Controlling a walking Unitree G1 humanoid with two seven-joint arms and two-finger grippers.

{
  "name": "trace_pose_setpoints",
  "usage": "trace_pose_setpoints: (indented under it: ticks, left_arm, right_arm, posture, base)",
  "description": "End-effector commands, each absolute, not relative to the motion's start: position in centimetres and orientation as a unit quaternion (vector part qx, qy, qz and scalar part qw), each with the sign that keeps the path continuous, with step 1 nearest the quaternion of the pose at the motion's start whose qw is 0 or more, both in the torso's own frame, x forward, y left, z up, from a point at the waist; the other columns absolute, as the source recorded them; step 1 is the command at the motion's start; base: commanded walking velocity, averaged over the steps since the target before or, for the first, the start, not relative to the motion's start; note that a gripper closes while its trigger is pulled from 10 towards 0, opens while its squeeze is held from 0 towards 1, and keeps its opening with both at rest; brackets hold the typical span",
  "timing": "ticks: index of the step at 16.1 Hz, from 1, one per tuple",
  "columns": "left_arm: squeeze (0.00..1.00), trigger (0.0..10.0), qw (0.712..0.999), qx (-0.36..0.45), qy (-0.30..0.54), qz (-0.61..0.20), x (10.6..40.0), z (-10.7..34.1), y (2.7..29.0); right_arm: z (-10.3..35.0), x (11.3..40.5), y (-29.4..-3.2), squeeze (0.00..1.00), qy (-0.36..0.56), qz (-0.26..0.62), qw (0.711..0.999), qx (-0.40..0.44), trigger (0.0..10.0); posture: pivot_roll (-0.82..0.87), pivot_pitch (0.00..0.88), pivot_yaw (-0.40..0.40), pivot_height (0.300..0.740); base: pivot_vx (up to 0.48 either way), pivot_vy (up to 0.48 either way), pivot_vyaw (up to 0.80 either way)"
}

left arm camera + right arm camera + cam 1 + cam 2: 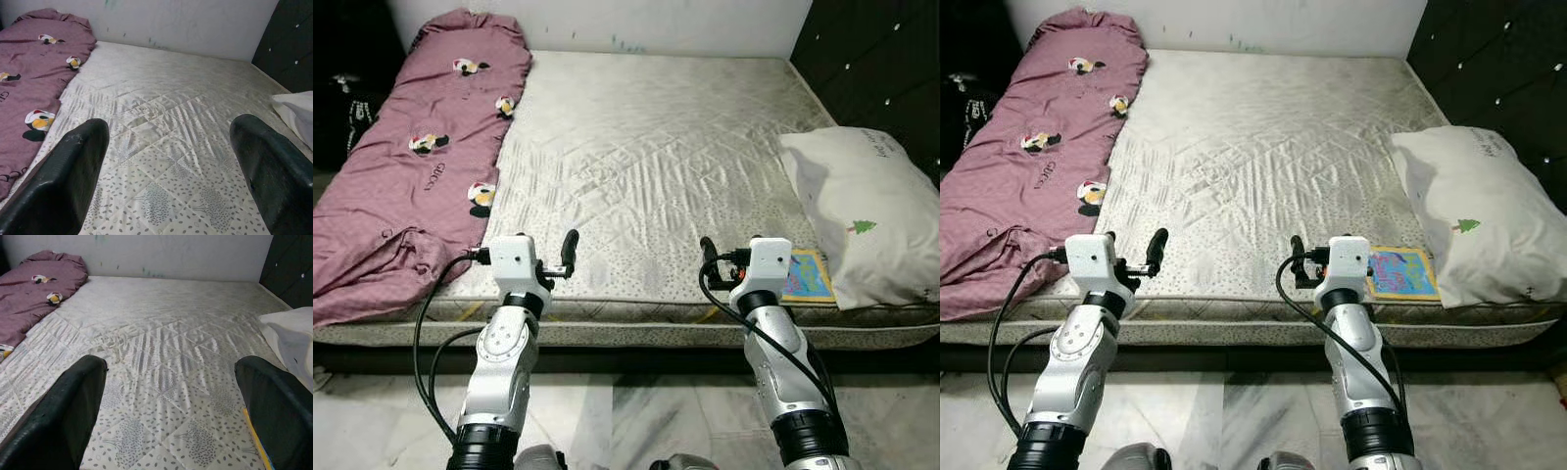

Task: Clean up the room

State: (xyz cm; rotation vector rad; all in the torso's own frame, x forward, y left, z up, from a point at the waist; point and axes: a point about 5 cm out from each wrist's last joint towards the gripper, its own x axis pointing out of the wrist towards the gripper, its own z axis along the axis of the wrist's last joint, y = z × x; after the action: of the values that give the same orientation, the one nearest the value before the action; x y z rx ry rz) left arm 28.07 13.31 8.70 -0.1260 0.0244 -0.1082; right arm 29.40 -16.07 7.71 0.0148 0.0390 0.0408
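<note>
A mauve quilt (421, 166) with small cartoon prints lies rumpled along the left side of the bare mattress (656, 147). Its near end spills over the front left corner. A white pillow (867, 211) rests at the right edge, and a colourful flat book (808, 276) lies beside it on the front right corner. My left gripper (168, 127) hovers open over the mattress's front edge, just right of the quilt. My right gripper (171, 364) is open too, above the front edge with the book close on its right. Neither holds anything.
A dark tufted headboard (871, 59) runs along the right side and a pale wall (607, 20) closes the far end. Dark clutter (347, 108) sits in shadow left of the bed. Marble floor (626, 411) lies under my arms.
</note>
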Motion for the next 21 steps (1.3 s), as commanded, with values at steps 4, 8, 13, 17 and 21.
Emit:
trace_pose_setpoints:
  ticks: [4, 8, 13, 17, 21]
  left_arm:
    - [0.00, 10.0, 0.998, -0.031, 0.020, -0.045, 26.7, 8.0, 15.2]
    - [0.00, 10.0, 0.999, -0.033, 0.023, -0.036, 26.2, 7.8, 15.4]
    - [0.00, 10.0, 0.998, -0.034, 0.028, -0.042, 26.3, 7.7, 15.5]
    - [0.00, 10.0, 0.998, -0.034, 0.030, -0.045, 26.5, 7.7, 15.5]
    - [0.00, 10.0, 0.998, -0.033, 0.028, -0.046, 26.6, 7.8, 15.5]
  right_arm:
    - [8.3, 29.3, -16.7, 0.00, 0.005, 0.012, 1.000, 0.011, 10.0]
    - [8.4, 29.1, -17.1, 0.00, 0.004, 0.012, 1.000, 0.010, 10.0]
    - [8.4, 28.8, -17.7, 0.00, 0.008, 0.006, 1.000, 0.010, 10.0]
    - [8.3, 28.7, -17.8, 0.00, 0.009, 0.002, 1.000, 0.009, 10.0]
    - [8.3, 28.9, -17.7, 0.00, 0.011, 0.007, 1.000, 0.006, 10.0]
  posture:
    - [-0.01, 0.012, -0.037, 0.740]
    - [0.00, 0.011, -0.042, 0.740]
    - [-0.02, 0.009, -0.031, 0.740]
    - [-0.03, 0.009, -0.026, 0.740]
    - [-0.02, 0.009, -0.033, 0.740]
  base:
    - [0.281, 0.000, 0.00]
    - [0.285, 0.000, 0.00]
    - [0.286, 0.000, 0.00]
    - [0.286, 0.000, 0.00]
    - [0.290, 0.000, 0.00]
